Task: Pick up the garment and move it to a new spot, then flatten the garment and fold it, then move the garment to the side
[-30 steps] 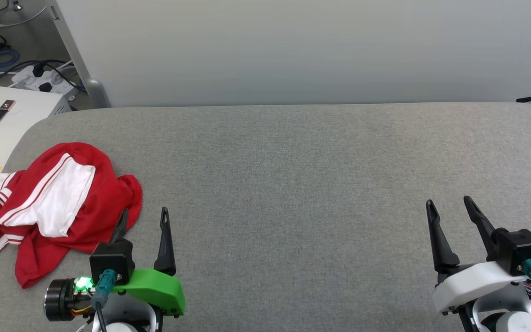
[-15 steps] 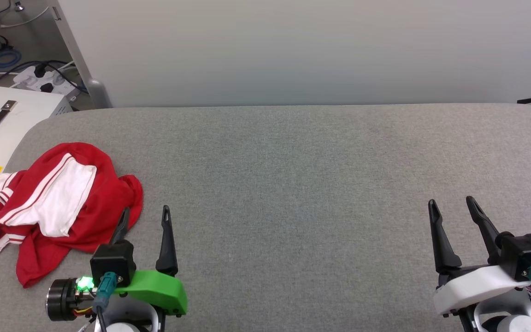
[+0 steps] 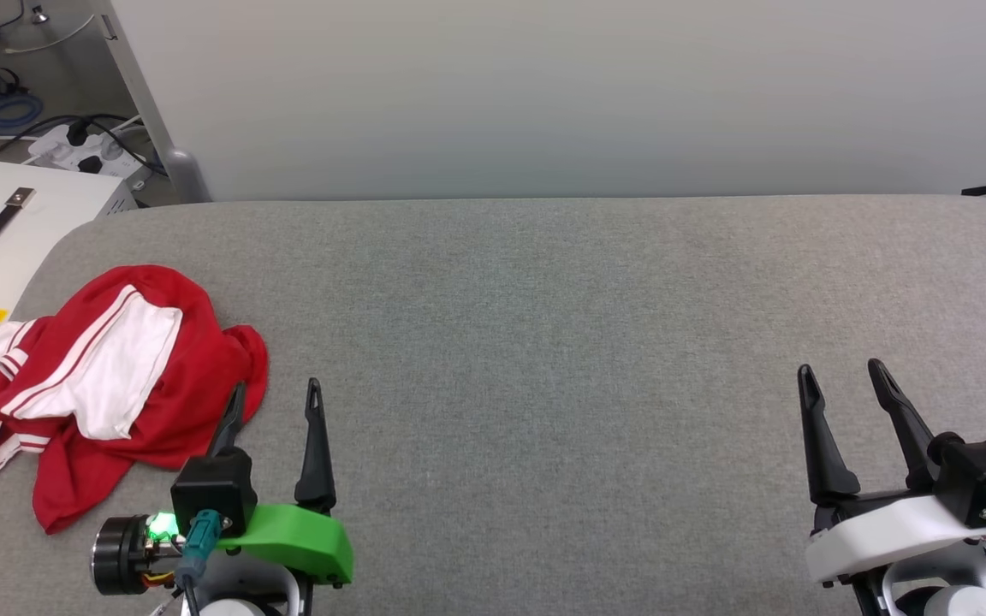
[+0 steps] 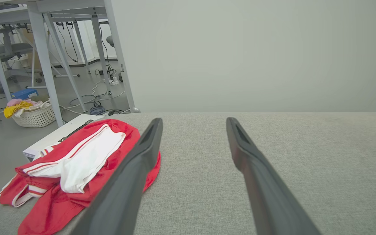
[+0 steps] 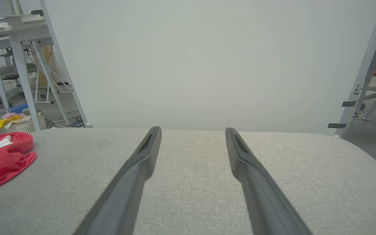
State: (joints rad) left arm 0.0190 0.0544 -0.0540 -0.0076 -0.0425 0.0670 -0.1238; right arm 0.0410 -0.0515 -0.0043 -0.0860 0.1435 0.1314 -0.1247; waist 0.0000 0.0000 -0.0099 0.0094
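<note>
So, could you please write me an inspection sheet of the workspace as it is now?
surface: grey fabric tabletop, flat, no stains seen.
job's things: garment, red and white, crumpled at the left edge, not folded.
clutter: nothing seen.
grippers: left gripper open, beside the garment; right gripper open, over bare fabric; both hold nothing.
cables: blue coil and power strip on the floor, far left.
surroundings: white case beside the table; pale wall behind; laundry basket on the floor.
</note>
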